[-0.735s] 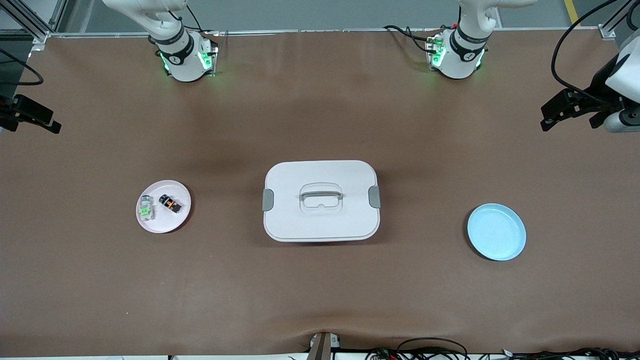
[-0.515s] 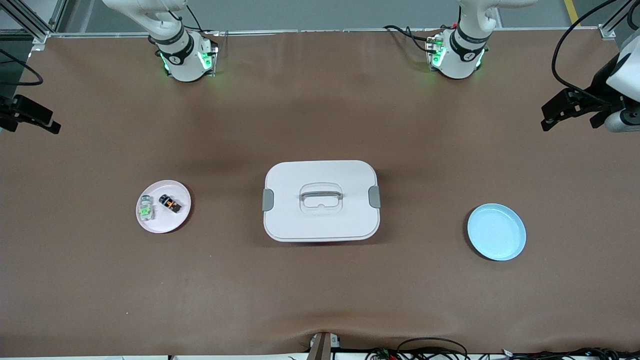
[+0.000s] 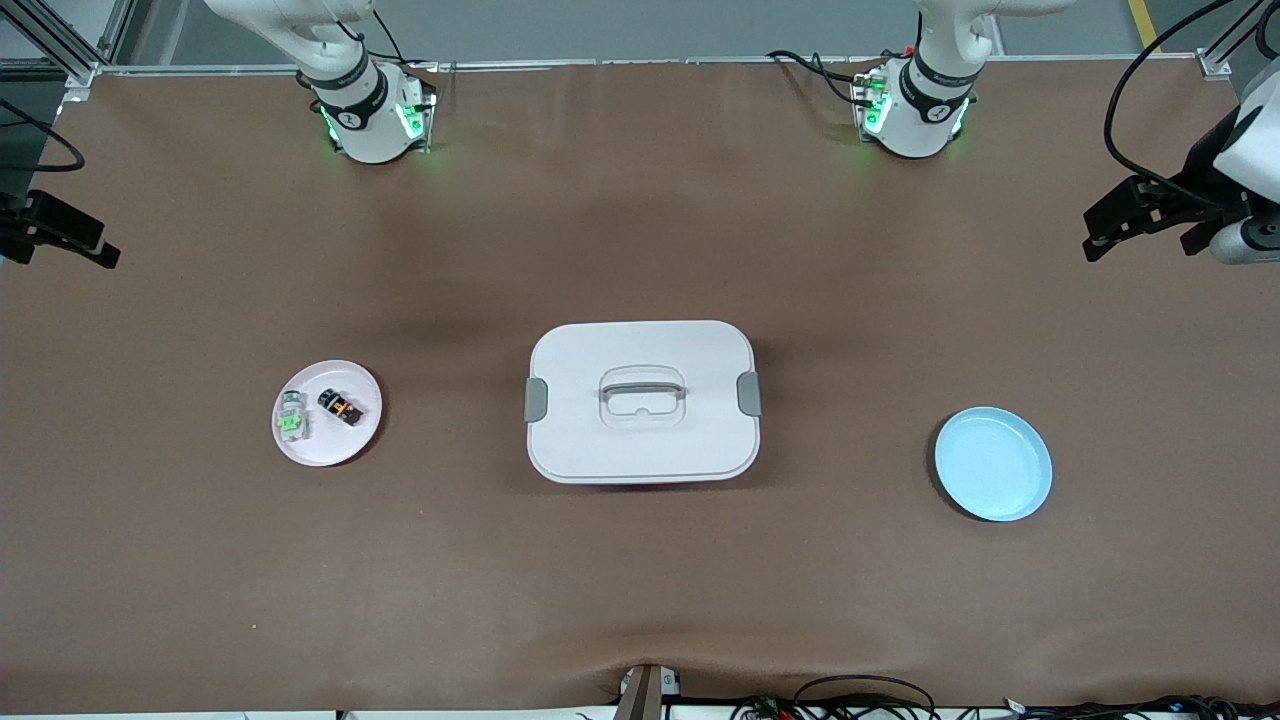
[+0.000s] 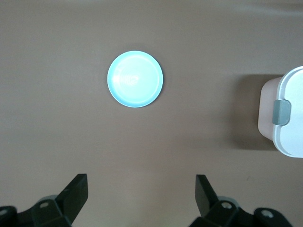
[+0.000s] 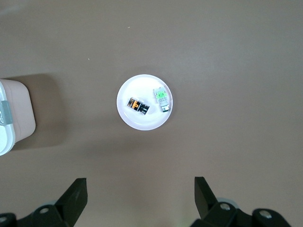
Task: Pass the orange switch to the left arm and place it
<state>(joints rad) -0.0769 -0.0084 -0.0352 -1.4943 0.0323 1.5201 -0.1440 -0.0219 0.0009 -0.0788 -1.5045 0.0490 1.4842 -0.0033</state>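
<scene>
Pincers first: the left pincer point(image 4: 139, 194) hangs high over the tabletop point(image 3: 640, 580) at the left arm's end, its two black fingers point(image 4: 75, 191) spread wide with nothing between them. Below it on the bare brown surface lies the pale blue plate point(image 4: 135, 79), empty, and off to one edge of the left wrist view the corner of the box point(image 4: 289, 118) shows with one grey latch point(image 4: 281, 112).

The right pincer point(image 5: 139, 194) hangs just as high at the right arm's end, released too, fingers point(image 5: 76, 191) wide apart and gripping nothing. Under it sits the small pink-white plate point(image 5: 142, 124), and on that plate rests the orange switch point(image 5: 138, 106), a tiny black block with an orange middle. Just beside it on the same plate, apart from it, lies the pale clear switch with a green centre point(image 5: 162, 98).

From the front view, the box point(image 3: 641, 400) stands in the middle of the tabletop, lid on, recessed handle point(image 3: 641, 390) up top, a latch on each short side. The pink-white plate point(image 3: 345, 445) lies toward the right arm's end, the blue plate point(image 3: 993, 463) toward the left arm's end, both well apart from the box. The orange switch point(image 3: 340, 407) sits on the side of its plate toward the box, the green-centred one point(image 3: 292, 417) on the side away from it. Both arms wait near the tabletop's ends.
</scene>
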